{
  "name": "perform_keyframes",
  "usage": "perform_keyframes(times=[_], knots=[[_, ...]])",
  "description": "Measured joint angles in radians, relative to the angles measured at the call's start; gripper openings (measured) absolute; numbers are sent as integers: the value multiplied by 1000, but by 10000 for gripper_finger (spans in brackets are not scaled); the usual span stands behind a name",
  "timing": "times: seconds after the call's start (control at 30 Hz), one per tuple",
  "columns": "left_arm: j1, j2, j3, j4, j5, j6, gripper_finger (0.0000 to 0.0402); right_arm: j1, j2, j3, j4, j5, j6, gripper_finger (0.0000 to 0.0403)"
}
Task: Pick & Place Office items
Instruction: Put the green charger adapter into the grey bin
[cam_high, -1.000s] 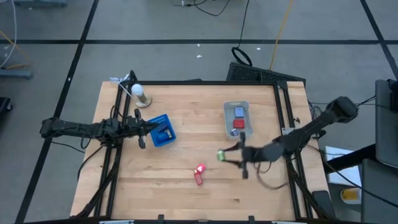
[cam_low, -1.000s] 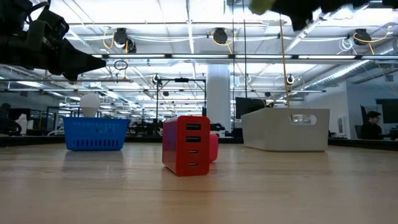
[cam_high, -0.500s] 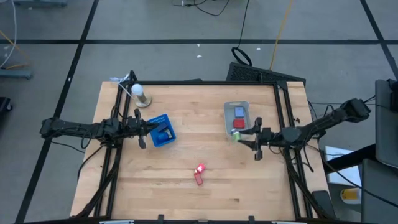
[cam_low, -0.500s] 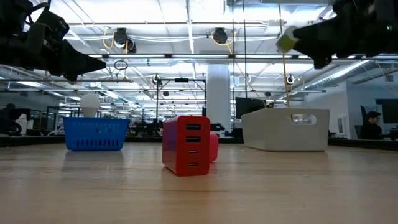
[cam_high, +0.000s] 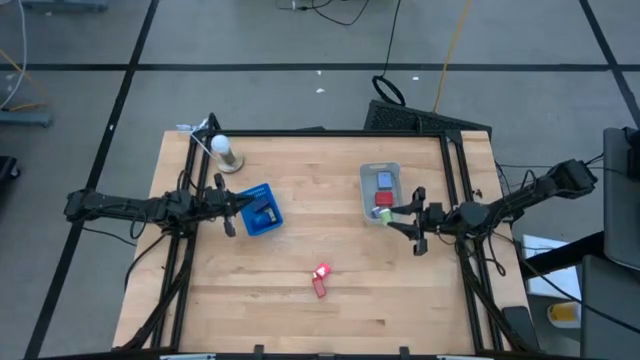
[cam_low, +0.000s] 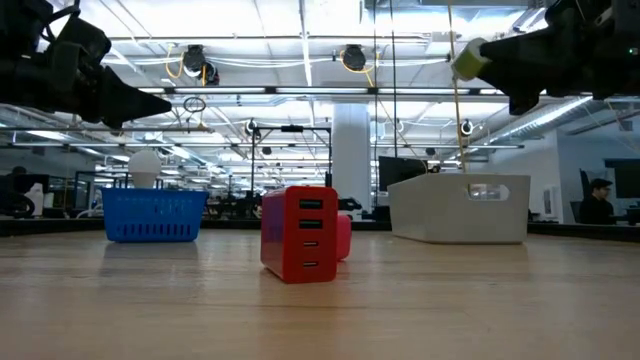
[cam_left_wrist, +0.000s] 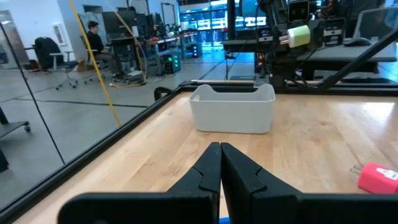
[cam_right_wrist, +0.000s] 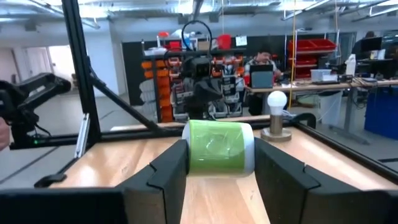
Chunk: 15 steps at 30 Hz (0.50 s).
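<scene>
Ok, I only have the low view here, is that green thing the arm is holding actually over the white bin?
Observer: From above, the green roll in the right gripper hangs over one end of the clear bin, near its rim.
Operator: Anything inside the bin?
Observer: A red item and a blue-grey one.
Operator: And the left arm?
Observer: The left gripper is shut, with nothing in it, over the blue tray.

two dark two-finger grippers, left (cam_high: 243, 207) and right (cam_high: 392, 213); one blue rectangular tray (cam_high: 260, 209); one clear plastic bin (cam_high: 380, 190); one red blocky charger (cam_high: 320, 279); one green roll (cam_right_wrist: 217, 147); one white bulb on a stand (cam_high: 224, 151).
</scene>
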Motion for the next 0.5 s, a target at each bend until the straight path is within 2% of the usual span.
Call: perform_keyframes(times=[0.27, 0.4, 0.5], knots=[[0, 0, 0, -1, 0, -25, 10, -1, 19, 52, -29, 16, -35, 152], [0, 0, 0, 1, 0, -29, 10, -30, 16, 218, -280, 65, -68, 152], [0, 0, 0, 5, 1, -35, 10, -86, 22, 369, -588, 83, 4, 152]])
